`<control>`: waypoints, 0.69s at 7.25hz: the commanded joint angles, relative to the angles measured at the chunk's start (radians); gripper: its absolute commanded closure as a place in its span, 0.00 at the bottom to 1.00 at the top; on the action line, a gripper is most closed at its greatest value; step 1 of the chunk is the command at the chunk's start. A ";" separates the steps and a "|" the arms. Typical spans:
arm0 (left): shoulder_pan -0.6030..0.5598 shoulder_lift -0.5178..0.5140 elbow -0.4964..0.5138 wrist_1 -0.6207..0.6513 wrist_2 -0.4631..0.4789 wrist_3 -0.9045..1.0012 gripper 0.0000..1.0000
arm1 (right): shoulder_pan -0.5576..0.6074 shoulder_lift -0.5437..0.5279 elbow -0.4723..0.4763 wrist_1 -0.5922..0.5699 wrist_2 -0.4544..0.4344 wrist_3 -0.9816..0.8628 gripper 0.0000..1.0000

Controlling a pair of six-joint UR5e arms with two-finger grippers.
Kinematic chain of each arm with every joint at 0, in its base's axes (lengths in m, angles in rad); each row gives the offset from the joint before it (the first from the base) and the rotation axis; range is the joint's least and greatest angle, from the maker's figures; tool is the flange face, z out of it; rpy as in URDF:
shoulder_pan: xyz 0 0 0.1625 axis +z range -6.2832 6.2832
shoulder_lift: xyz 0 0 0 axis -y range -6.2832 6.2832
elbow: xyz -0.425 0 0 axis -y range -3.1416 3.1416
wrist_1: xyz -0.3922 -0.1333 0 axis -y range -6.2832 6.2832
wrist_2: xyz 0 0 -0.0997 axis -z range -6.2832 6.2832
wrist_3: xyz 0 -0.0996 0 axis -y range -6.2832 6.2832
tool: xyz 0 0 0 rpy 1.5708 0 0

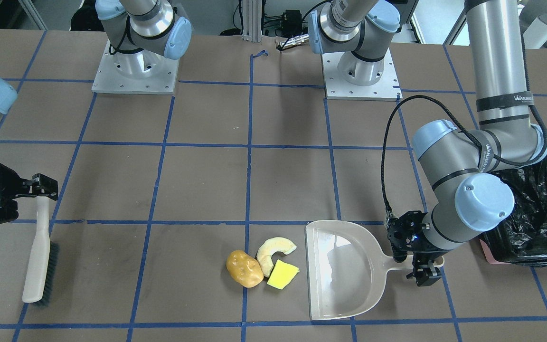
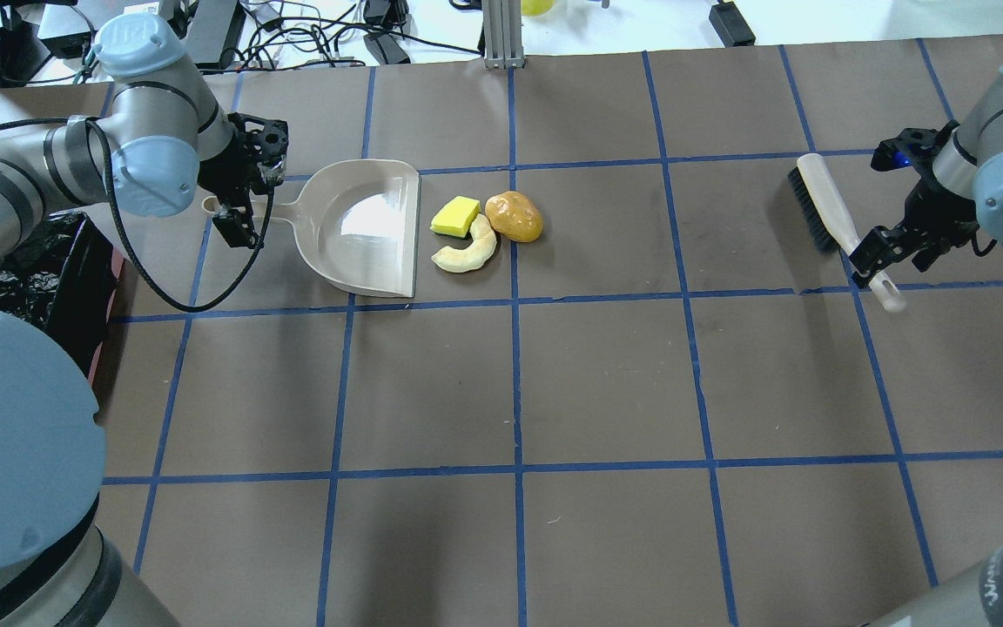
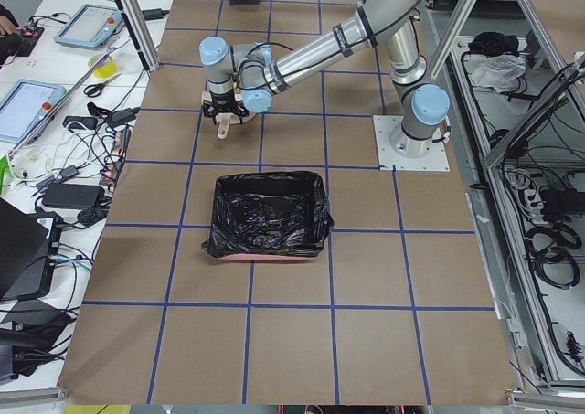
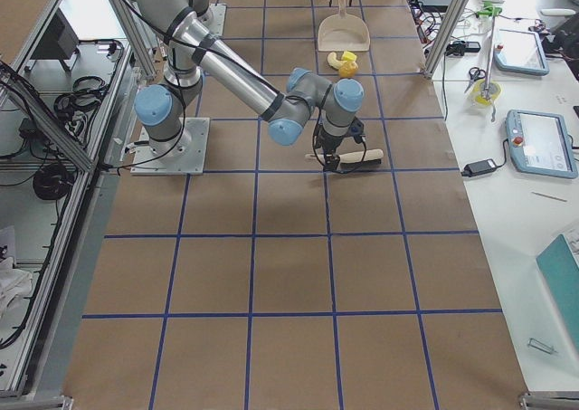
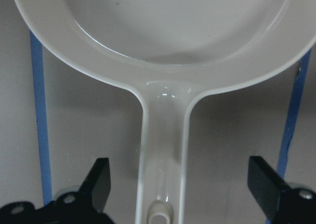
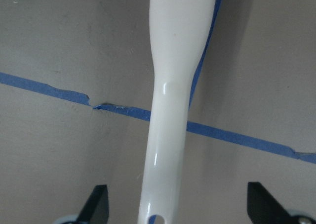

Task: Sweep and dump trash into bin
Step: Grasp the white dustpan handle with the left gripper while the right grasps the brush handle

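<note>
On the desk [image 2: 606,374], three bits of trash are bunched just beside the open lip of the dustpan [image 2: 362,228]; none is in the pan yet. The left hand [image 5: 180,184] is spread wide astride the pan's handle, not pinching it. The right hand [image 6: 177,204] is likewise spread around the brush [image 2: 824,209] handle, well apart from the trash.

Risks, as judged:
- If either hand is closed off-centre, the pan or brush could be twisted or nudged.
- The potato lump [image 2: 514,216] is rounded and glossy, so it could be rolled past the lip by a fast sweep.
- The pale crescent [image 2: 467,252] and the yellow sponge wedge [image 2: 455,215] look light and could be flicked aside.

The bin [image 1: 539,213], lined with black plastic, is partly hidden behind the left arm, so a spill at dumping is possible.
</note>
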 commanded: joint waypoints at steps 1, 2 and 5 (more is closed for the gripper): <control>0.004 0.003 -0.017 0.033 0.003 0.010 0.00 | 0.001 0.012 0.002 0.003 -0.023 0.003 0.12; 0.004 0.003 -0.013 0.033 -0.001 0.009 0.23 | 0.001 0.012 0.002 0.005 -0.021 0.008 0.15; 0.003 0.014 -0.008 0.039 0.005 0.008 0.90 | 0.003 0.012 0.002 0.009 -0.020 0.016 0.22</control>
